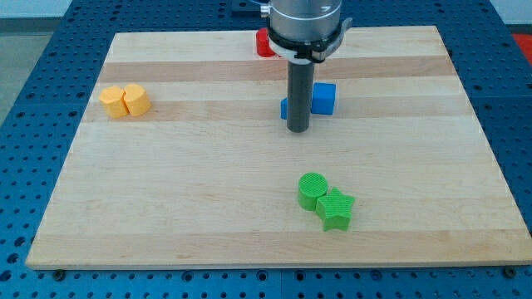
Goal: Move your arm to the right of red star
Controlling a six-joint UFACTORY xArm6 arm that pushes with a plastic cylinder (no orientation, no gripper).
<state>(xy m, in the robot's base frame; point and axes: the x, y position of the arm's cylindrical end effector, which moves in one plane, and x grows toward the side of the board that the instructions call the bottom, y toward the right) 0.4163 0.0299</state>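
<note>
A red block [263, 43], partly hidden behind the arm's head, sits near the board's top edge; its shape cannot be made out. My tip [298, 129] rests on the board well below it, near the view's middle and slightly right. The rod stands in front of two blue blocks: one [323, 98] to its right, one [285, 109] mostly hidden behind it on the left.
Two yellow blocks [125, 100] sit together at the view's left. A green cylinder [312, 190] touches a green star [336, 209] in the lower middle. The wooden board [166, 208] lies on a blue perforated table.
</note>
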